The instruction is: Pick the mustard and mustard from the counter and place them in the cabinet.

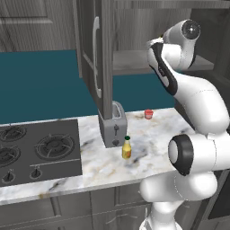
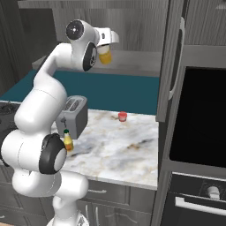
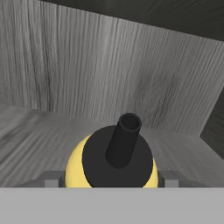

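Note:
My gripper (image 2: pixel 106 47) is shut on the taller orange-yellow mustard bottle (image 2: pixel 105 57), held up at the level of the cabinet shelf (image 2: pixel 134 66). In the hand view the bottle's dark nozzle (image 3: pixel 124 139) points up and back toward the camera, in front of the cabinet's wood-grain back wall (image 3: pixel 109 74), its yellow body (image 3: pixel 73 169) sits between my fingertips (image 3: pixel 51 179), and the grey shelf (image 3: pixel 30 144) spreads below it. I cannot tell whether the bottle touches the shelf. The smaller green-capped mustard (image 1: pixel 126 148) (image 2: pixel 68 141) stands upright on the marble counter (image 1: pixel 152 139) in front of the toaster.
A grey toaster (image 1: pixel 112 126) (image 2: pixel 73 115) stands under the open cabinet door (image 1: pixel 96 49) with its pale handle (image 2: pixel 176 57). A small red cup (image 1: pixel 148 114) (image 2: pixel 122 116) sits at the counter's back. The black hob (image 1: pixel 36 150) is on the left, an oven (image 2: pixel 198 119) on the right.

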